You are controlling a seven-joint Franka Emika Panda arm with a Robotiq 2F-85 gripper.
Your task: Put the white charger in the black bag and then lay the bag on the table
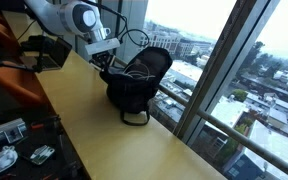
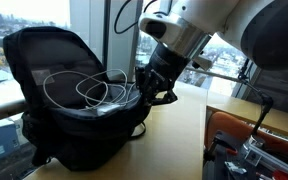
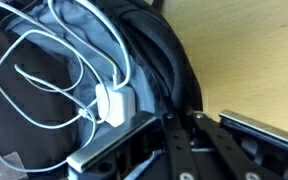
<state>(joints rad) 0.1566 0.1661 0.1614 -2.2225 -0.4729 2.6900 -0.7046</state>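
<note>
White charger (image 3: 114, 104) in open black bag (image 2: 34, 58); tool (image 2: 148, 88) just beside, grip state unclear.

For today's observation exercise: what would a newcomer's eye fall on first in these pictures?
The black bag stands open on the table beside the window, the white charger lying inside with its cable in loose loops. The robot's hand is at the bag's rim, right by the charger.
</note>
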